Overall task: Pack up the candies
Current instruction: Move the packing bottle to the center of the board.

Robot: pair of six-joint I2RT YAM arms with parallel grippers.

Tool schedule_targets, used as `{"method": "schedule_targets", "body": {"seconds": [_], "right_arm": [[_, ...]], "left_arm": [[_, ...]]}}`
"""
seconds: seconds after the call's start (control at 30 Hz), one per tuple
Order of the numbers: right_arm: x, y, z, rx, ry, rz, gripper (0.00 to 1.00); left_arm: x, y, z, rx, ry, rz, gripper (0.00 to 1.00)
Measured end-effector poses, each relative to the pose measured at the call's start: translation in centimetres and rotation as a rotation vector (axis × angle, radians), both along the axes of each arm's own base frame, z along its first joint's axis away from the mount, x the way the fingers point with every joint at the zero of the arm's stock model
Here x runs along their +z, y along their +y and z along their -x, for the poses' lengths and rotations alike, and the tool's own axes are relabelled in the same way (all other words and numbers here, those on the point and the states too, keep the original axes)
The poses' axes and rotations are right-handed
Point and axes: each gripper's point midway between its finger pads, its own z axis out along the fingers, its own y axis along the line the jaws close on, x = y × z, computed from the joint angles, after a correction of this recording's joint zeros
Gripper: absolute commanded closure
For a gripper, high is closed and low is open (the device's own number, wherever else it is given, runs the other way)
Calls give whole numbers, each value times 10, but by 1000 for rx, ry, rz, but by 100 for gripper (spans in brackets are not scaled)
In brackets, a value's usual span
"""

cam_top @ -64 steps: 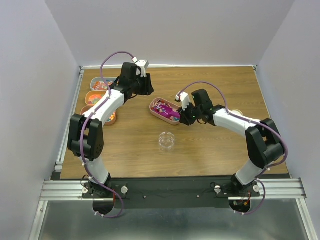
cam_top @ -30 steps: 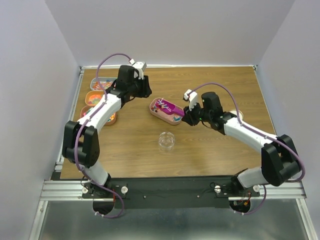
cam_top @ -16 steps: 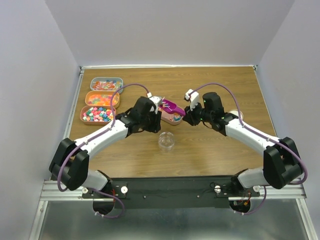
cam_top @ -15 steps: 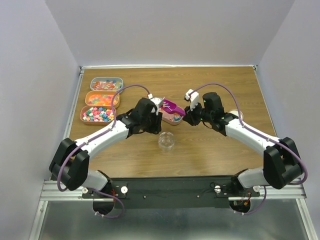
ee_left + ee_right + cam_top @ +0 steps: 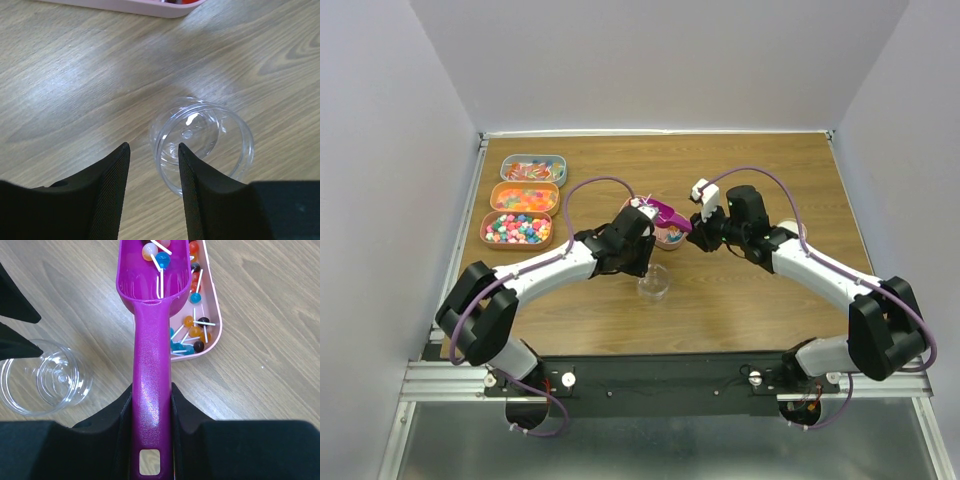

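Right gripper [image 5: 148, 396] clamped on the scoop [image 5: 150, 355] handle, its bowl loaded with candies [image 5: 156, 254] above the pink tray [image 5: 218, 322] at the centre of the table [image 5: 770, 300]. Left gripper [image 5: 153, 147], jaws apart and holding nothing, sits over the jar [image 5: 210, 145] rim. Advice: steady the jar first, keep the scoop level in transit, tip slowly over the mouth, as sticks may snag

setting: robot lab test cell | cues: blank grey walls [image 5: 660, 60], aluminium frame rail [image 5: 445, 380], wooden tabletop [image 5: 720, 310]
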Motion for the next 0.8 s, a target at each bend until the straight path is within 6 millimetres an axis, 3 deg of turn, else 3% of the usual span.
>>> {"method": "schedule_targets", "body": {"seconds": [0.43, 0.8], "right_arm": [[0, 0, 0, -3, 0, 2, 99], [0, -1, -1, -7, -2, 4, 99]], "left_arm": [[-18, 11, -7, 50, 3, -89, 71], [-3, 18, -32, 110, -70, -135, 85]]}}
